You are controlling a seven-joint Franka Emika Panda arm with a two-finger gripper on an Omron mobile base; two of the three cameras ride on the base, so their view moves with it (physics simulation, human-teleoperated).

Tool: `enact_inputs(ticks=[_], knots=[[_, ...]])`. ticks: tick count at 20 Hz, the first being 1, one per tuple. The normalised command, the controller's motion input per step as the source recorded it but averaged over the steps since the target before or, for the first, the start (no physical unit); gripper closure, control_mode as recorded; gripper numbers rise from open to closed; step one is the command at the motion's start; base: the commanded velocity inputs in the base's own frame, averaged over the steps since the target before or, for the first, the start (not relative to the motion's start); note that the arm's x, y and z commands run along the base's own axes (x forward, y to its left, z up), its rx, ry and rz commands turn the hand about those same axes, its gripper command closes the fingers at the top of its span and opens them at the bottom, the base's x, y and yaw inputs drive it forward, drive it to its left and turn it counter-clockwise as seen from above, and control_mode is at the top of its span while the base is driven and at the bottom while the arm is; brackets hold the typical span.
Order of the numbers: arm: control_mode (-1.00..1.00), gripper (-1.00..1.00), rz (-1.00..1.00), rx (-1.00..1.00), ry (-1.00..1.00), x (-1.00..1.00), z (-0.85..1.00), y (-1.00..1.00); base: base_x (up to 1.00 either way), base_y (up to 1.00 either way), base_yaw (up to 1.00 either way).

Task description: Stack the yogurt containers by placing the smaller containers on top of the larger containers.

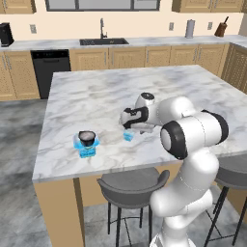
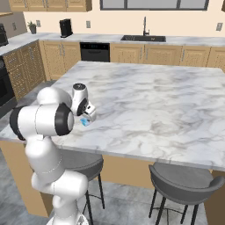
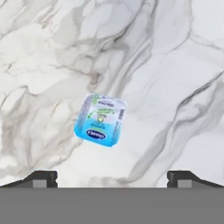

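Note:
A tiny translucent light-blue yogurt cup with a printed lid stands on the marble island, and shows again in the base views. My gripper hangs just above it, open, with nothing between the wide-set fingertips. In the hand view the cup lies a little beyond the fingertips. To the left, near the front edge, the squarish blue tub carries the small dark round cup on top.
The marble island has its front edge close to the tub and the cup. Two grey stools stand below that edge. A sink and cabinets line the back wall.

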Motion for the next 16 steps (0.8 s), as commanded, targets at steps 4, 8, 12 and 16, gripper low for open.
enact_inputs(ticks=[4, 8, 12, 16], knots=[[-1.0, -1.0, 0.01, -0.04, 0.0, 0.12, -0.16, 0.0, 0.0, 0.0, 0.0], [-1.0, -1.0, 0.0, -0.05, 0.0, 0.14, -0.15, 0.0, 0.0, 0.0, 0.0], [-1.0, -1.0, 0.0, -0.06, 0.0, 0.15, -0.14, 0.0, 0.0, 0.0, 0.0], [-1.0, -1.0, 0.0, -0.04, 0.0, 0.18, -0.1, 0.0, 0.0, 0.0, 0.0]])
